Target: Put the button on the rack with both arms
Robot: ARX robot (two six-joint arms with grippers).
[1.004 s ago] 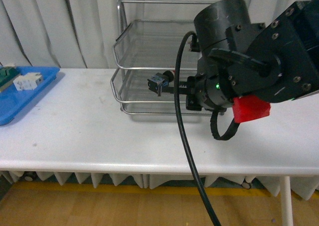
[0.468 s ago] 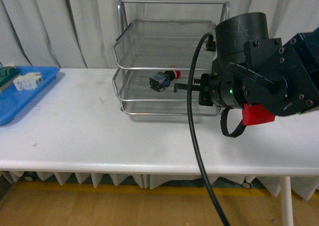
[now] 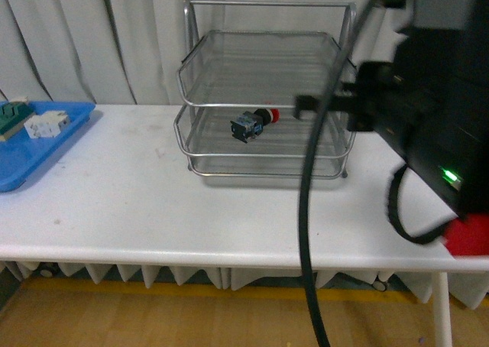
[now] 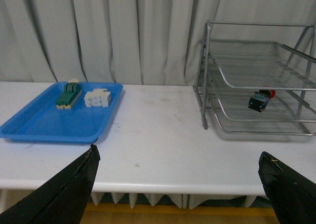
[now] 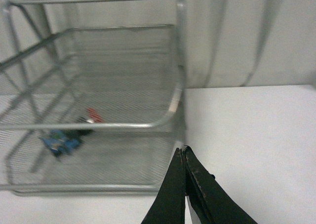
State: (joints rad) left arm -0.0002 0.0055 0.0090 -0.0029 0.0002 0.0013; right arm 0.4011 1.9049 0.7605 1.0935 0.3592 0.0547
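Observation:
The button, red cap and black-and-blue body, lies on its side in the lower tier of the silver wire rack. It is free of both grippers. My right gripper is shut and empty, just outside the rack's right side, apart from the button. In the right wrist view the shut gripper is by the rack's front corner, with the button inside on the mesh. My left gripper is open and empty over the table's front edge, far from the rack and the button.
A flat blue tray sits at the table's left end with a green-and-cream block and a white blocky part in it. The white table spans the view, with curtains behind. My bulky right arm and its cable fill the right side.
My right gripper, which was shut beside the button a second ago, has risen and drawn back to the right. The button stays in the lower tier.

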